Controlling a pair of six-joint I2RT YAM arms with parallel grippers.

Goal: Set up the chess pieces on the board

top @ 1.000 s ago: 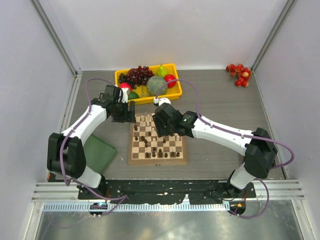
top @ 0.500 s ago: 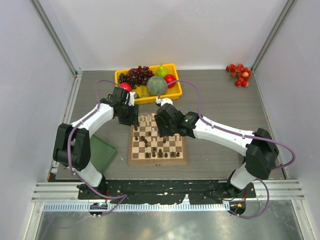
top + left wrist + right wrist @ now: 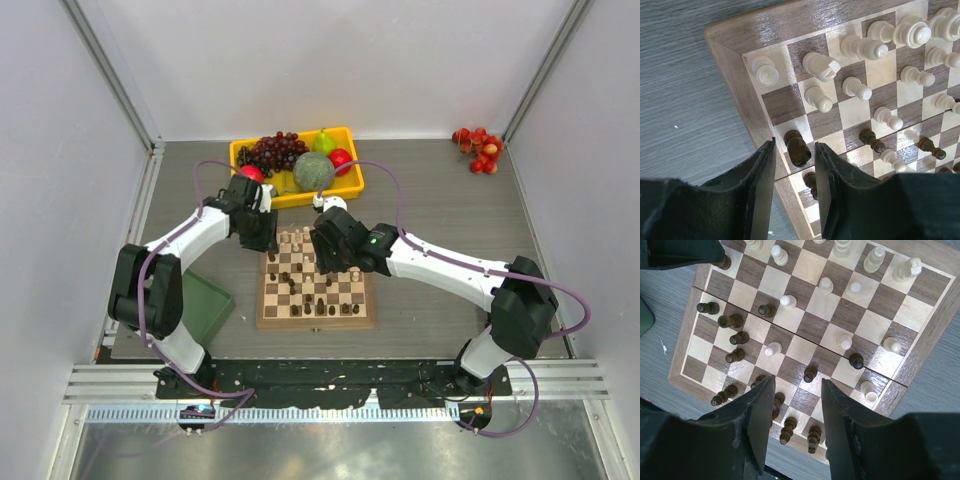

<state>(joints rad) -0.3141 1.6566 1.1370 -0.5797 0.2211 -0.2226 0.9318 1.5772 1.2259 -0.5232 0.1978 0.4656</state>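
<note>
The board lies in the middle of the table with pale chess pieces mostly at its far side and dark chess pieces mostly near. My left gripper hangs over the board's far left corner. In the left wrist view it is open, its fingers on either side of a dark piece on the board's edge column, with gaps on both sides. My right gripper is open and empty above the board's middle; in its wrist view a dark pawn stands just ahead.
A yellow tray with grapes, a melon and other fruit stands behind the board. A green flat tray lies left of the board. A cluster of red fruit lies at the far right.
My left gripper has moved right to the board's far left corner and now stays there. My right gripper has shifted slightly and stays open over the board.
</note>
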